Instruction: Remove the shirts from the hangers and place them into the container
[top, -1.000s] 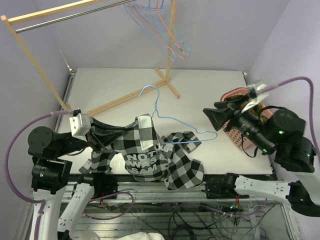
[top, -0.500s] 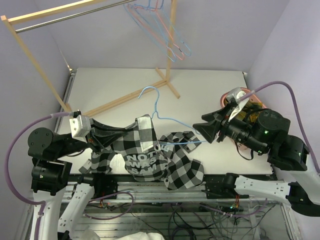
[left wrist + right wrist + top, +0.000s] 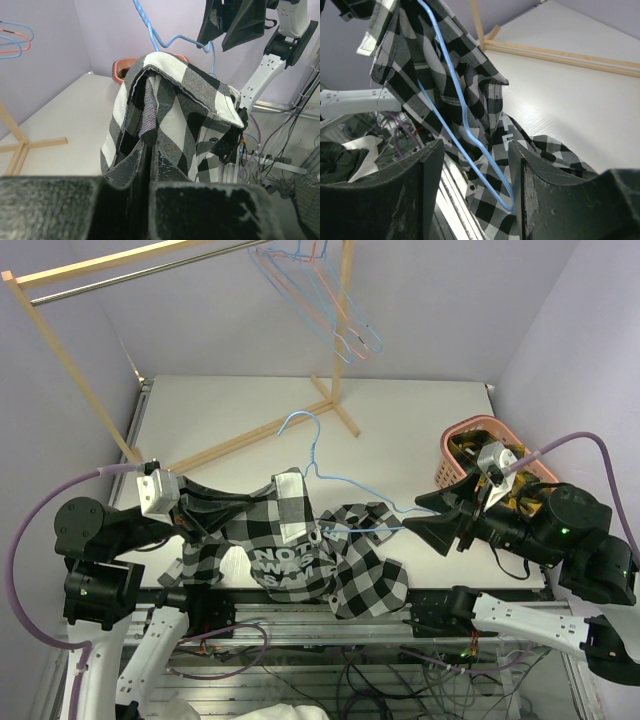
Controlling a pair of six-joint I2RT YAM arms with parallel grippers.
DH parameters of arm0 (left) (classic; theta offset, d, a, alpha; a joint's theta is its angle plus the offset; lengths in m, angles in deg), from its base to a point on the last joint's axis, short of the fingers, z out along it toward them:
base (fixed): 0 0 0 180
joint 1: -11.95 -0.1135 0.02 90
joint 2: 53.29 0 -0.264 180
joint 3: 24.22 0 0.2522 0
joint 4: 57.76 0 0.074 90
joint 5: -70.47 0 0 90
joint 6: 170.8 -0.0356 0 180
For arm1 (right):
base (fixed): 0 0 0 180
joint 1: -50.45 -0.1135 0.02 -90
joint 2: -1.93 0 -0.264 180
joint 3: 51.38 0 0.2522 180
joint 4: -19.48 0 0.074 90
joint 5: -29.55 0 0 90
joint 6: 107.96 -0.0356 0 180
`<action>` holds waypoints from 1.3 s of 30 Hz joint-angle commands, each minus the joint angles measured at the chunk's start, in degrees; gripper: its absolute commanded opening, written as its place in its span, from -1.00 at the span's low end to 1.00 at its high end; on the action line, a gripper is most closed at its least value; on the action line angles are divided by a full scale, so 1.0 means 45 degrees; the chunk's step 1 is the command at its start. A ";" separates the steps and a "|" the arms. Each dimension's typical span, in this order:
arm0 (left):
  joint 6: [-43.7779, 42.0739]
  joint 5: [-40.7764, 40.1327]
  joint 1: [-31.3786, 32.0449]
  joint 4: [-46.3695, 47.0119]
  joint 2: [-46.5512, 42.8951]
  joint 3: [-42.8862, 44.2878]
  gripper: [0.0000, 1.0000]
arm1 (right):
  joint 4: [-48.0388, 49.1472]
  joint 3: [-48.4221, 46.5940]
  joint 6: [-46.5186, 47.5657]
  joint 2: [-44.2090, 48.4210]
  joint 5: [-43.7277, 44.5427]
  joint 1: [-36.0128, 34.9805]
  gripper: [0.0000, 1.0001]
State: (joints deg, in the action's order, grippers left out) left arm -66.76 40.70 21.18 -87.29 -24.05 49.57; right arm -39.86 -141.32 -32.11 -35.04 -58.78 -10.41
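**Shirt** (image 3: 350, 575): black-and-white checked, with white lettering. It lies bunched at the table's (image 3: 420, 410) 6 to 7 o'clock edge in the top view. One fold is lifted toward 9 o'clock and part of the cloth hangs over the near edge. It is outside the container.

**Light blue hanger** (image 3: 355, 486): thin wire, lying partly in the shirt. Its hook is at 12 o'clock of the cloth and its long shoulder runs out toward 3 o'clock.

**Container** (image 3: 470, 427): pink slotted basket at the table's 3 o'clock edge, well apart from the shirt. Something dark and yellowish sits inside, too hidden by the right arm to identify.

**Left gripper** (image 3: 222, 512): at 9 o'clock of the shirt. In the left wrist view its fingers are pressed together on a raised fold of checked fabric, which stands up from the tips and drapes away.

**Right gripper** (image 3: 428, 523): at 3 o'clock of the shirt, at the hanger's outer end. In the right wrist view its fingers (image 3: 427, 175) stand apart, and the blue wire's bend lies in the gap, close to the finger on that view's right. Whether wire and finger touch cannot be told.

**Wooden rack** (image 3: 60, 345): its frame rises from the table's 11 o'clock side.

**Spare hangers** (image 3: 330, 300): blue and pink wire, hung on the rack rail at 12 o'clock.
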 commanded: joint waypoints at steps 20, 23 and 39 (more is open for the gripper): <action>0.0687 -0.0657 -0.0001 0.1341 -0.0284 -0.0391 -0.86 | 0.0383 0.0766 -0.0466 -0.0097 -0.1823 -0.0003 -1.00; 0.0757 -0.1120 -0.0001 0.1409 -0.0373 -0.0574 -0.86 | 0.0383 0.0797 -0.0466 -0.0115 -0.1926 0.0007 -1.00; 0.0136 -0.5886 -0.0001 -0.1284 -0.0247 -0.1572 0.42 | -0.0692 -0.0004 -0.0769 -0.0330 0.0906 0.0009 -1.00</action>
State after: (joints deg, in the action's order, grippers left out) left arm -63.90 21.53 21.14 -87.40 -26.04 44.13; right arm -42.18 -139.57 -35.13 -35.52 -58.25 -10.36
